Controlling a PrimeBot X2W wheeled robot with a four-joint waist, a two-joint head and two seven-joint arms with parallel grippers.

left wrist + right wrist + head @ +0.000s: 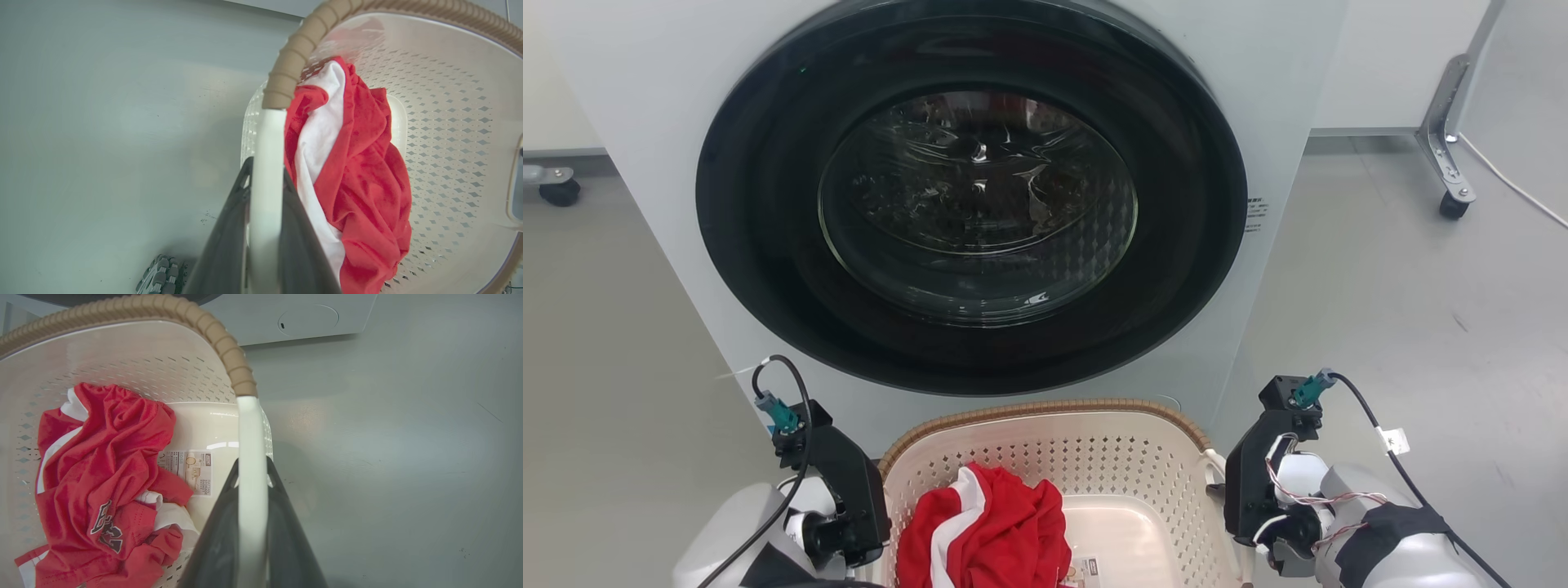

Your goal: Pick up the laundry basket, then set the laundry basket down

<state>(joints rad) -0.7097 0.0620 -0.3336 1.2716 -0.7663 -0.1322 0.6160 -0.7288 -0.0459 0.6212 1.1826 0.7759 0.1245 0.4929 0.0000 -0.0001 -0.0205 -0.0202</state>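
Note:
The laundry basket (1045, 406), cream-white and perforated with a brown woven-look rim, sits low in the head view, right in front of the washing machine. A crumpled red and white garment (988, 523) lies inside it. My left gripper (872, 527) is at the basket's left side. In the left wrist view its fingers (229, 228) are shut on the white side handle (265, 134). My right gripper (1235, 506) is at the right side, its fingers (286, 522) shut on the other white handle (251, 428). Whether the basket rests on the floor, I cannot tell.
The washing machine (645, 98) stands close behind the basket, its round dark door (972, 204) shut. A metal leg with a caster (1450, 163) and a white cable (1511, 184) are at the far right, another caster (560, 192) at the far left. Grey floor (1405, 310) spreads on both sides.

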